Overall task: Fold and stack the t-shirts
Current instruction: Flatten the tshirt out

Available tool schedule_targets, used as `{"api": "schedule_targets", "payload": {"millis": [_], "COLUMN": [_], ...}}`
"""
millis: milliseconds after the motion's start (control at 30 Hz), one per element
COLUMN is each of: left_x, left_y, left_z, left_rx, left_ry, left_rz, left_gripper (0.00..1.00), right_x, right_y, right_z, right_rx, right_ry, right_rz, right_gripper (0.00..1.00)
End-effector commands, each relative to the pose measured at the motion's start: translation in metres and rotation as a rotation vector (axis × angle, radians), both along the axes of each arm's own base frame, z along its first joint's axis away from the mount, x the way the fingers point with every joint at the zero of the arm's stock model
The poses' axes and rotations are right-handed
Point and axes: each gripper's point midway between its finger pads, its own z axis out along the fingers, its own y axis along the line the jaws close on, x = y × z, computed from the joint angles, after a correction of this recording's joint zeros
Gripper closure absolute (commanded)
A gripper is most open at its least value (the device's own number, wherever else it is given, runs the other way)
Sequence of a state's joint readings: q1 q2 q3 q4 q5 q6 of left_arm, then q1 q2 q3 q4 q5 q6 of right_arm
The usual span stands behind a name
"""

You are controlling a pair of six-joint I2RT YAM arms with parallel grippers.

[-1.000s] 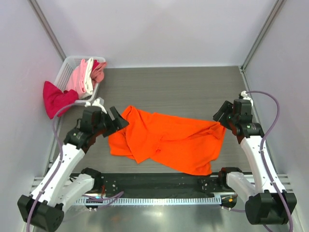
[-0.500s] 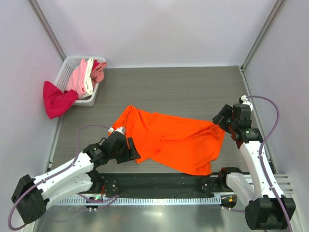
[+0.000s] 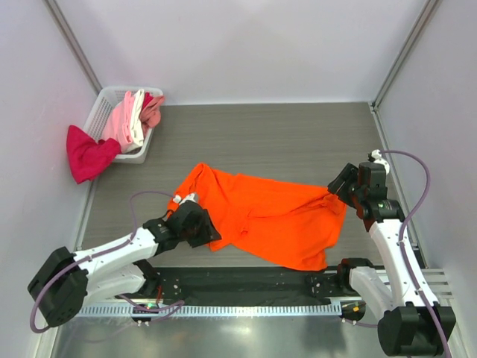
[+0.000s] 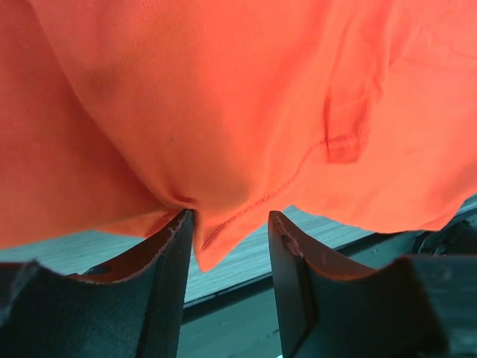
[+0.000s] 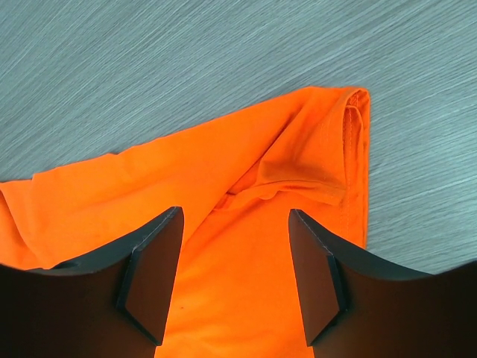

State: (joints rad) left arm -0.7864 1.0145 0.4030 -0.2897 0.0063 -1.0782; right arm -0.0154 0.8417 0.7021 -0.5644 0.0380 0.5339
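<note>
A bright orange t-shirt (image 3: 268, 216) lies crumpled and partly spread on the grey table. My left gripper (image 3: 203, 228) is low at its near-left edge. In the left wrist view the jaws (image 4: 231, 246) stand apart with a hanging hem corner (image 4: 216, 242) between them, touching the left finger (image 4: 173, 261) only. My right gripper (image 3: 341, 183) hovers open over the shirt's right sleeve corner (image 5: 350, 142), nothing between its fingers. A magenta-red t-shirt (image 3: 86, 153) hangs over the side of the basket; pink (image 3: 119, 119), white (image 3: 137, 115) and salmon (image 3: 153, 110) shirts lie in it.
The white mesh basket (image 3: 104, 101) stands at the far left corner against the wall. Walls close in both sides and the back. A black rail (image 3: 246, 282) with the arm bases runs along the near edge, just below the shirt's hem.
My left arm has swung from the shirt's far-left edge down to its near-left edge and dropped low; its jaws have narrowed around the hem. The right gripper barely shifted.
</note>
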Motion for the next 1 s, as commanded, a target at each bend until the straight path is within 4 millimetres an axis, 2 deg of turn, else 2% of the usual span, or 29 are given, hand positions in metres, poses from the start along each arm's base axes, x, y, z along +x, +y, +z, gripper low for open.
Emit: {"api": "schedule_targets", "payload": {"millis": [0, 67, 100, 133, 200, 300, 367, 400, 467, 500, 533, 567, 633, 667, 700, 733, 767, 800, 867, 900, 967], "left_x": [0.016, 0.017, 0.018, 0.02, 0.021, 0.022, 0.028, 0.03, 0.04, 0.043, 0.051, 0.055, 0.056, 0.054, 0.049, 0.046, 0.041, 0.035, 0.032, 0.028, 0.027], "left_y": [-0.014, -0.018, -0.02, -0.021, -0.023, -0.023, -0.026, -0.024, -0.018, -0.014, -0.007, -0.003, 0.0, 0.001, 0.003, 0.003, 0.002, 0.006, 0.015, 0.021, 0.036], "left_z": [0.006, 0.005, 0.007, 0.012, 0.022, 0.045, 0.077, 0.087, 0.127, 0.128, 0.145, 0.151, 0.16, 0.157, 0.147, 0.141, 0.134, 0.114, 0.102, 0.084, 0.077], "left_rx": [-0.045, -0.051, -0.058, -0.073, -0.097, -0.127, -0.163, -0.162, -0.163, -0.156, -0.149, -0.141, -0.137, -0.117, -0.096, -0.092, -0.103, -0.085, -0.075, -0.063, -0.053], "left_ry": [-0.047, -0.05, -0.059, -0.073, -0.095, -0.13, -0.185, -0.199, -0.257, -0.269, -0.294, -0.303, -0.284, -0.276, -0.241, -0.225, -0.203, -0.169, -0.168, -0.137, -0.137], "left_rz": [0.026, 0.024, 0.019, 0.021, 0.02, 0.017, 0.011, 0.01, 0.012, 0.018, 0.025, 0.033, 0.015, -0.001, -0.012, -0.021, -0.03, -0.027, 0.016, 0.06, 0.152], "left_gripper": [0.57, 0.67, 0.81, 0.89, 1.0, 1.0, 1.0, 1.0, 1.0, 1.0, 1.0, 1.0, 0.98, 0.89, 0.54, 0.39, 0.3, 0.18, 0.02, 0.0, 0.0], "right_x": [0.006, 0.005, 0.005, 0.004, 0.002, -0.001, -0.002, -0.003, -0.005, -0.006, -0.006, -0.005, -0.007, -0.007, -0.007, -0.008, -0.008, -0.008, -0.01, -0.012, -0.014], "right_y": [-0.001, -0.001, -0.001, -0.001, -0.001, 0.0, -0.002, -0.002, -0.005, -0.004, -0.002, 0.0, 0.001, 0.001, 0.001, 0.0, 0.0, -0.001, -0.003, -0.003, -0.002], "right_z": [0.009, 0.009, 0.008, 0.006, 0.003, -0.004, -0.008, -0.012, -0.021, -0.025, -0.029, -0.032, -0.039, -0.04, -0.041, -0.041, -0.041, -0.04, -0.043, -0.048, -0.05], "right_rx": [0.015, 0.018, 0.019, 0.021, 0.025, 0.04, 0.044, 0.053, 0.056, 0.06, 0.067, 0.077, 0.085, 0.085, 0.085, 0.084, 0.084, 0.087, 0.115, 0.12, 0.123], "right_ry": [-0.053, -0.053, -0.052, -0.048, -0.043, -0.031, -0.024, -0.012, 0.011, 0.017, 0.027, 0.028, 0.044, 0.047, 0.048, 0.05, 0.046, 0.041, 0.039, 0.047, 0.05], "right_rz": [-0.022, -0.024, -0.027, -0.029, -0.032, -0.044, -0.068, -0.08, -0.11, -0.108, -0.1, -0.097, -0.094, -0.092, -0.097, -0.1, -0.102, -0.113, -0.173, -0.183, -0.173], "right_gripper": [0.36, 0.36, 0.37, 0.37, 0.41, 0.41, 0.39, 0.39, 0.41, 0.41, 0.41, 0.41, 0.38, 0.37, 0.34, 0.32, 0.31, 0.3, 0.3, 0.24, 0.21]}}
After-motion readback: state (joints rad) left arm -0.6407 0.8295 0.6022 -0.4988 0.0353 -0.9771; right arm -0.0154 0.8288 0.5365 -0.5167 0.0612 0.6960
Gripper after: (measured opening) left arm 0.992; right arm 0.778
